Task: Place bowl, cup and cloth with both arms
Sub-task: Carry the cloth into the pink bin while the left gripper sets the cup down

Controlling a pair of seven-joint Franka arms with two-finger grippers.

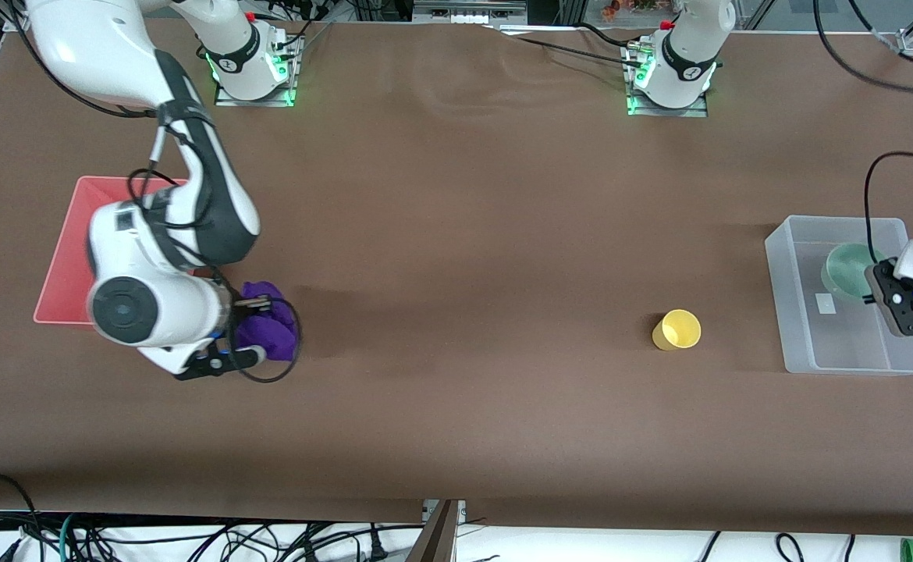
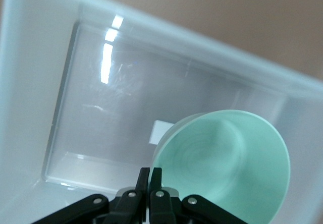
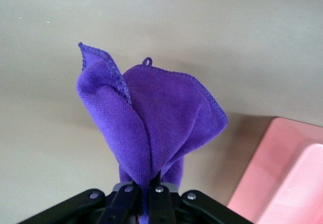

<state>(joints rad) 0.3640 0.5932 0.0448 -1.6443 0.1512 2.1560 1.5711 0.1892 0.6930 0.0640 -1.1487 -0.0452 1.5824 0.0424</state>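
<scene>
My left gripper point(image 1: 872, 282) is shut on the rim of the pale green bowl point(image 1: 847, 269) and holds it tilted inside the clear plastic bin point(image 1: 784, 312). In the left wrist view the fingers point(image 2: 150, 176) pinch the bowl's point(image 2: 227, 163) edge above the bin floor. My right gripper point(image 1: 257, 306) is shut on the purple cloth point(image 1: 269, 332), which hangs bunched over the table beside the red tray point(image 1: 66, 250). In the right wrist view the cloth point(image 3: 151, 118) droops from the gripper point(image 3: 151, 183). The yellow cup point(image 1: 676, 329) lies on the table between the cloth and the bin, close to the bin.
The red tray also shows in the right wrist view point(image 3: 287, 183), close to the cloth. The bin's floor point(image 2: 101, 98) holds a small white label. Brown table surface spreads between the cloth and the cup. Cables hang along the table's near edge.
</scene>
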